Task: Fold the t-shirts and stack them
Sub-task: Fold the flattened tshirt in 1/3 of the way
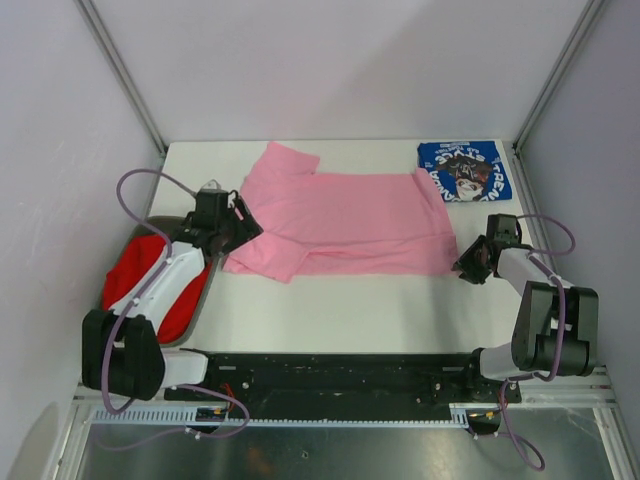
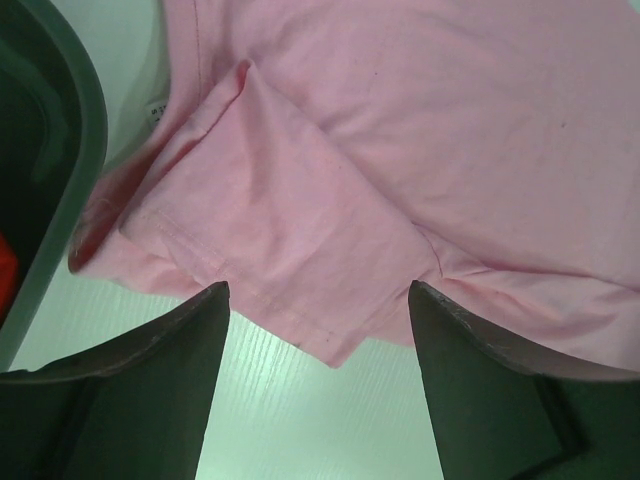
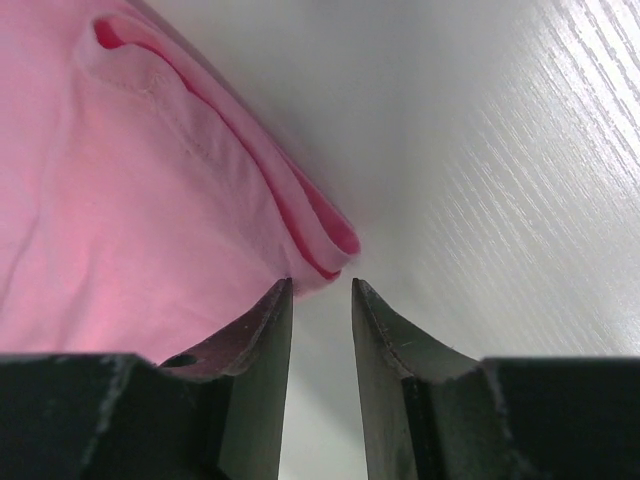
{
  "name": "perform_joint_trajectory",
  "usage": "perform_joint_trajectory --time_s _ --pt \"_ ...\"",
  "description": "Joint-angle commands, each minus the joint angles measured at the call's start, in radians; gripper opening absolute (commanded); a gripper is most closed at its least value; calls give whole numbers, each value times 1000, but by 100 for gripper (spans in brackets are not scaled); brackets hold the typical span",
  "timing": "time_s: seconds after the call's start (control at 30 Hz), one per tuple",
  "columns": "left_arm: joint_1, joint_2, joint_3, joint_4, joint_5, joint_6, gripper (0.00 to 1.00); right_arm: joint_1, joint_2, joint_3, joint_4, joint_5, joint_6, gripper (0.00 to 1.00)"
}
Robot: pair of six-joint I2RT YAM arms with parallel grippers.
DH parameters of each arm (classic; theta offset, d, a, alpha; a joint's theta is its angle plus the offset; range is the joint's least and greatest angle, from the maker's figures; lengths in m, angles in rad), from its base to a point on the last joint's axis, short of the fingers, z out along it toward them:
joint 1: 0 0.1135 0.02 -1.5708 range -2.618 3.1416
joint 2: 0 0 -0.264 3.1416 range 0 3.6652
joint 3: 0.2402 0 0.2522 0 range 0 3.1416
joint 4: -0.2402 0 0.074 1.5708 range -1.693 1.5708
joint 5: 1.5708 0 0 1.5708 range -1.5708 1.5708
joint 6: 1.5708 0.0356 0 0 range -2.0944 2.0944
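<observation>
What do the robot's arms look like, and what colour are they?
The left arm and the right arm both have white shells with chunky black joints. A thin purple cable loops along each one. The jaws are dark and wedge-shaped, and they taper to blunt tips.

Pink t-shirt (image 1: 350, 225): soft matt knit cloth, with stitched hems seen along the edges (faint creasing throughout). Table (image 1: 330, 310) under it: white and smooth, a fine straight grain noted in the wrist views, slight sheen. Blue t-shirt (image 1: 465, 170), beyond the pink one's right end: cloth, flat printed patches. Red t-shirt (image 1: 125, 268), left of the pink one: matt cloth, held in a grey bin (image 2: 88, 140) of smooth plastic look. Right gripper (image 3: 320, 290) fingers (image 3: 250, 380): dark, matt, dull sheen along the edges.
</observation>
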Motion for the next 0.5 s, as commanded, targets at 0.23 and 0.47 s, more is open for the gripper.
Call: perform_joint_trajectory --time_s 0.23,0.47 --pt "-5 -111 -98 12 -13 -31 74 -15 -3 -12 74 20 4 31" --pt "-1 -152 -179 9 -97 -119 65 -27 13 -11 85 42 -11 11"
